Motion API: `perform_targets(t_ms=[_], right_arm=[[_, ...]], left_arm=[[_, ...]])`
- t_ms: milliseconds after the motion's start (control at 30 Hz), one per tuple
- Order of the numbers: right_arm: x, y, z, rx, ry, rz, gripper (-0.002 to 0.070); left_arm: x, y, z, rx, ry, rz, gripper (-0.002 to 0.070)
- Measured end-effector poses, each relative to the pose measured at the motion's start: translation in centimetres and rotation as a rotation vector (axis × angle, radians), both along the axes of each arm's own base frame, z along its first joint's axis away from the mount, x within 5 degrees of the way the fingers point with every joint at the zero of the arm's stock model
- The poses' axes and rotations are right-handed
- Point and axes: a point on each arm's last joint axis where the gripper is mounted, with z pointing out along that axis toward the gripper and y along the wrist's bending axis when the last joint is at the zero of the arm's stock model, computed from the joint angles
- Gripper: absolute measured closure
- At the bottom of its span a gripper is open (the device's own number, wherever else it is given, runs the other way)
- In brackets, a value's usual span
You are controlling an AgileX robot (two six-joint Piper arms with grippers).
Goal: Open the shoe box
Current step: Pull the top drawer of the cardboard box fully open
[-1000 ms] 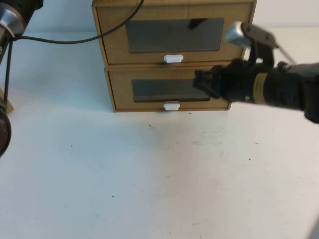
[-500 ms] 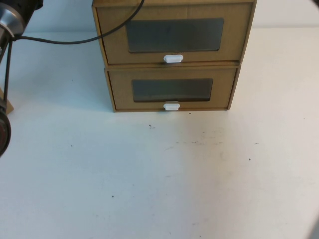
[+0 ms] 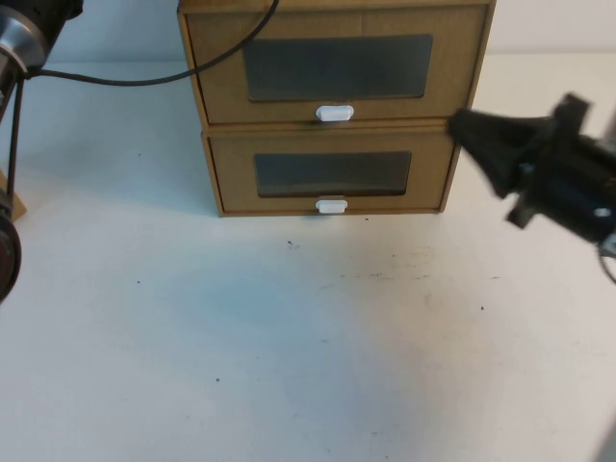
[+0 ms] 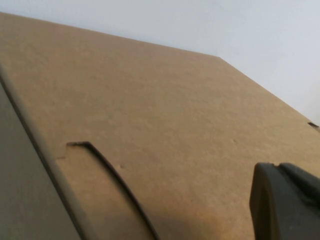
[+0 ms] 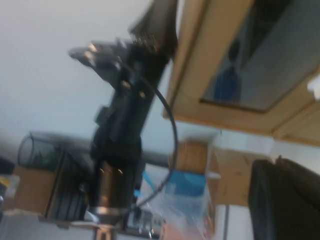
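White worktop flecked with small dark specks, faint scuffs near its middle, blurred clutter beyond (a blue box, a dark wire basket)

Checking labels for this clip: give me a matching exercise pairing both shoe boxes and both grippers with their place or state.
1. upper shoe box
2. lower shoe box
3. right gripper
4. left gripper

A. shut, empty, at the boxes' right edge
B. on the table, closed
C. close over a plain cardboard panel
D. stacked on the other box, closed

Pairs: 1-D, 2-B, 3-A, 4-C
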Motion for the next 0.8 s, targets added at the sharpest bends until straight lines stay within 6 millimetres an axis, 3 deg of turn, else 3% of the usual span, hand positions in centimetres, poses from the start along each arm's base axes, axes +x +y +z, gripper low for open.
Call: perform_targets(t_ms=[100,367,533,800], right_arm=[[1.4,2.4,-1.1,-0.019,0.006,0.052,0.0661],[5.4,6.4,-4.1,0.014,0.072,0.103,0.0421],[7.0,8.1,-4.5,-0.009,0.088,0.094,0.041],[8.8,8.7,-3.7,-0.067,0.09,0.038,0.0426]], left_arm=[[0.0,0.0,0.0,0.001,-0.001,0.0,0.0685],[0.0,0.0,0.0,0.013,-0.01,-0.006,0.0685],[0.0,0.0,0.0,0.02,-0.015,-0.009,0.0685],[0.0,0.0,0.0,0.027,-0.021,-0.011,0.0685]])
